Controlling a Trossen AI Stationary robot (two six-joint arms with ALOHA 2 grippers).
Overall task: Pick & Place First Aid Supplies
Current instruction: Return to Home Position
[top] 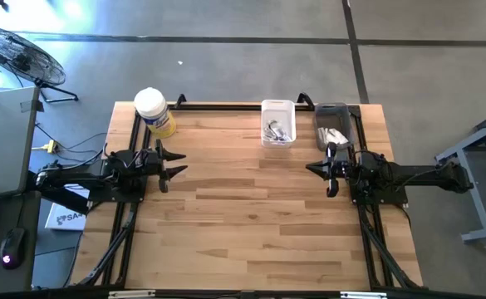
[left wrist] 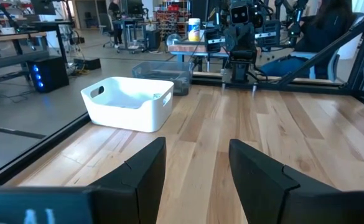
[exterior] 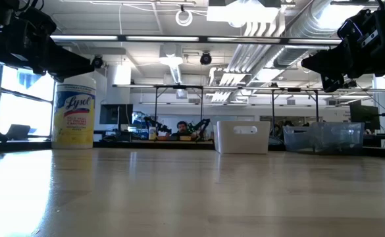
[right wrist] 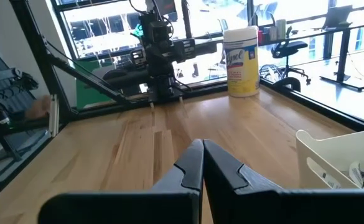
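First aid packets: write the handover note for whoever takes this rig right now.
Left tool: open, empty, raised over the table's left side.
Right tool: shut, nothing in it, raised over the right side, next to the dark bin.
Things: packets lie in the white bin; more lie in the dark bin. Both bins sit at the far edge.
Done: no packet shows loose on the table, so sorting looks finished.
Left: probably only parking both arms. The yellow tub is not part of the job.
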